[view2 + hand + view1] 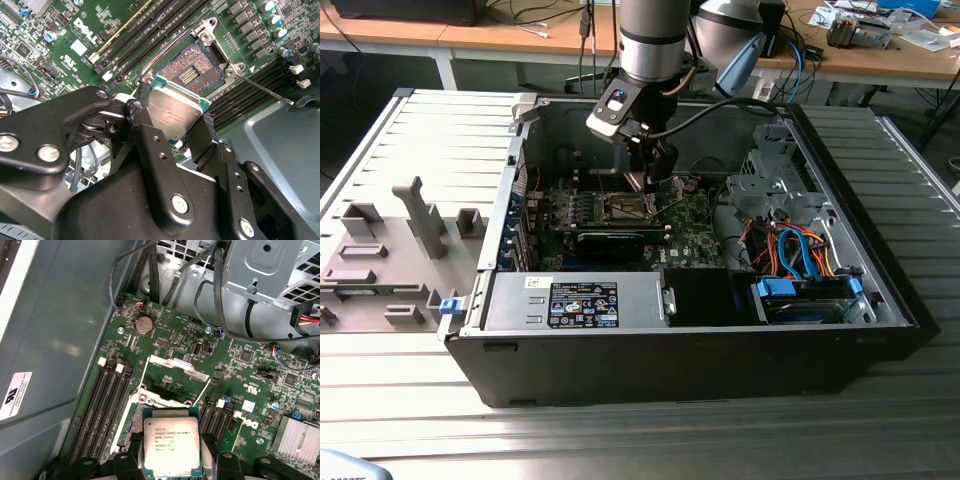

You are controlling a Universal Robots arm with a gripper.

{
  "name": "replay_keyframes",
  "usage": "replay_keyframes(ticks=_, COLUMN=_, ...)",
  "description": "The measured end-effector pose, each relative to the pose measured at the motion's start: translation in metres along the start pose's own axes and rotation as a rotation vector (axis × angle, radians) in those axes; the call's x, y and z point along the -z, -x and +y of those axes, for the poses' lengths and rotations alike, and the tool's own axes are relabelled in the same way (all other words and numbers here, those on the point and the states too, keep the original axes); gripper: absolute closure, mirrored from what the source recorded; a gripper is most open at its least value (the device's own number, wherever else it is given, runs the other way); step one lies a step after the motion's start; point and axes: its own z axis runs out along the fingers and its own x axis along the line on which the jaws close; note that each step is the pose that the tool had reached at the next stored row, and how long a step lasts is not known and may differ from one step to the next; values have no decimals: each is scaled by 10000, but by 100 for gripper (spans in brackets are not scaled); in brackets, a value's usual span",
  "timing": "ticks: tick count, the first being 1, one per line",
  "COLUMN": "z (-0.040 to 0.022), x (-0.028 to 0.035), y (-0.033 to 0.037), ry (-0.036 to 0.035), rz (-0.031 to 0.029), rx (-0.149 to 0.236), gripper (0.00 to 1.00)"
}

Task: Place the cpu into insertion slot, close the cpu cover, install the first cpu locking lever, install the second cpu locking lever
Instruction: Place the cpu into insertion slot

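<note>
cpu (171,446): gripped by two edges, hanging above the insertion slot (197,67), not seated.
tool (175,120): fingers closed on the cpu's opposite edges.
cpu cover (179,366): swung up, open.
insertion slot: bare, on green board (235,371) inside computer case (720,345).

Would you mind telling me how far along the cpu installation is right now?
Done: the claw grips the cpu. In hand: it hangs near the empty insertion slot. Left: seating it, closing the raised cpu cover, latching the locking levers.
</note>
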Motion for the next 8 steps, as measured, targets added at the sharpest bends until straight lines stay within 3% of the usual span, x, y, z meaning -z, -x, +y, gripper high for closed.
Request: replay_keyframes(ticks=8, z=0, x=-2, y=0, ry=-1, rz=-1, rx=-40, gripper=45)
